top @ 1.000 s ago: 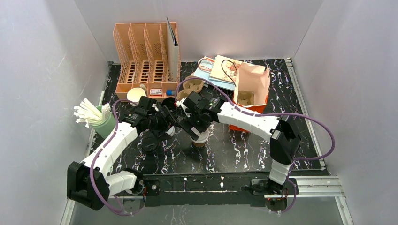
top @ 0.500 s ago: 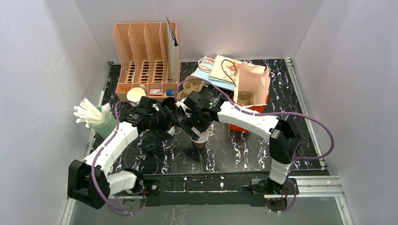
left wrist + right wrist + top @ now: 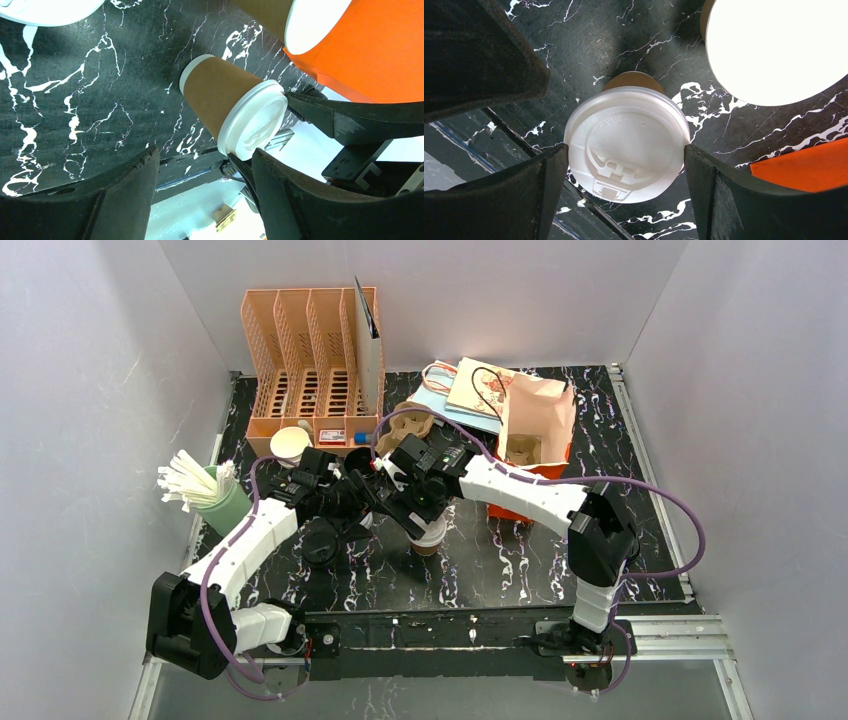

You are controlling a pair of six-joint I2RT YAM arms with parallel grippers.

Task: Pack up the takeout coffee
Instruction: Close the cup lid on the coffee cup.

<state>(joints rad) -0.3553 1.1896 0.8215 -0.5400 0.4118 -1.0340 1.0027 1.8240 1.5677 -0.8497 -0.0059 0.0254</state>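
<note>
The takeout coffee (image 3: pixel 429 538) is a brown kraft cup standing upright on the black marble table, with a white plastic lid (image 3: pixel 626 142) on it. My right gripper (image 3: pixel 626 151) hangs straight above it, and its two fingers touch the lid's rim on opposite sides. In the left wrist view the cup (image 3: pixel 215 97) and its lid (image 3: pixel 252 125) show from the side. My left gripper (image 3: pixel 204 160) is open and empty, just left of the cup. In the top view both grippers, left (image 3: pixel 362 502) and right (image 3: pixel 415 502), crowd over the cup.
An open orange bag (image 3: pixel 535 435) stands right of the cup. A second open kraft cup (image 3: pixel 774 45) is close behind. A black cup (image 3: pixel 320 540), a green holder of white sticks (image 3: pixel 215 498), a peach organizer (image 3: pixel 310 360) and a cardboard carrier (image 3: pixel 410 423) are also around.
My left arm has shifted slightly away from me. The right gripper and the lidded cup have stayed in place.
</note>
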